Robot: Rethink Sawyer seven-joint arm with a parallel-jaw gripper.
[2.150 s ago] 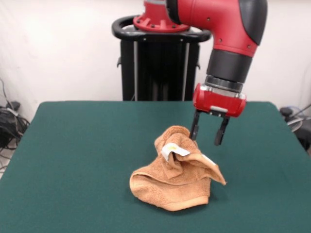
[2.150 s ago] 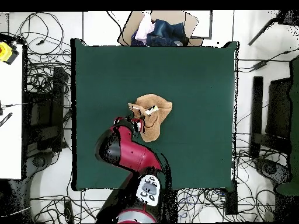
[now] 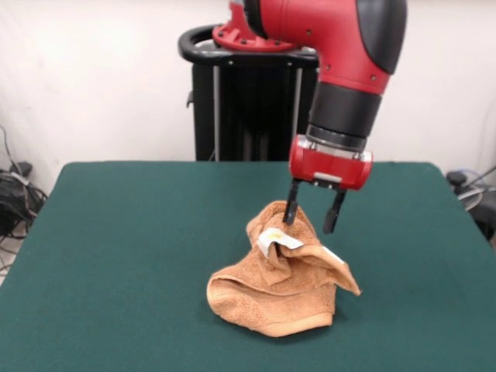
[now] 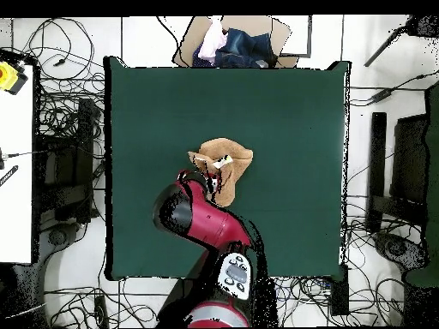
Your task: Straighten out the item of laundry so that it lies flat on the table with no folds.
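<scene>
Green table (image 3: 116, 256): fingers (image 3: 313, 211) spread over crumpled towel (image 3: 283, 288).

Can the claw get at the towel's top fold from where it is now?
Probably yes. The claw is open right at the peak of the crumpled towel, one finger against the raised fold near a white label. Nothing else on the green table stands in the way.

Counting: one towel (image 3: 280, 288) sitting crumpled on one desk (image 3: 116, 248), showing two white labels (image 3: 275, 240); one arm (image 3: 341, 70) hanging over it, carrying one pincer (image 3: 313, 216) with two fingers (image 3: 291, 206).
</scene>
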